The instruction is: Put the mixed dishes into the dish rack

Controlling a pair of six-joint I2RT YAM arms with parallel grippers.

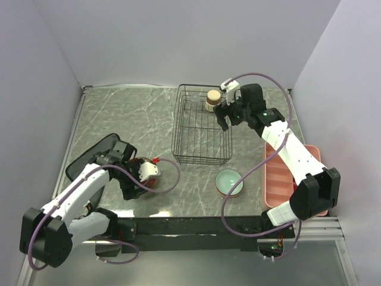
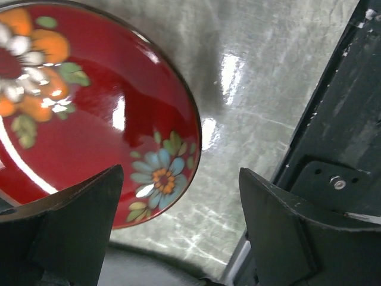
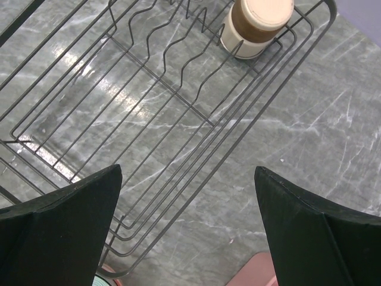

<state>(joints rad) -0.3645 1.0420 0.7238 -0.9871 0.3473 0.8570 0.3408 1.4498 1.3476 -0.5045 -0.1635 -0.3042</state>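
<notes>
The black wire dish rack (image 1: 201, 132) stands mid-table, and the small tan cup (image 1: 212, 99) sits in its far right corner. From the right wrist the cup (image 3: 256, 24) shows at the top, inside the rack (image 3: 149, 107). My right gripper (image 1: 225, 117) hangs open over the rack's right edge, its jaws (image 3: 187, 202) holding nothing. The pale mint-green bowl (image 1: 229, 182) rests in front of the rack. The glossy red floral bowl (image 1: 153, 171) lies at the left. My left gripper (image 1: 139, 182) is open at that bowl (image 2: 89, 107), whose rim reaches in between the fingers (image 2: 181, 202).
A black tray (image 1: 89, 156) lies behind the left arm. A pink plastic tray (image 1: 278, 179) runs along the right side under the right arm. The black base rail (image 2: 339, 137) lies close to the left gripper's right finger.
</notes>
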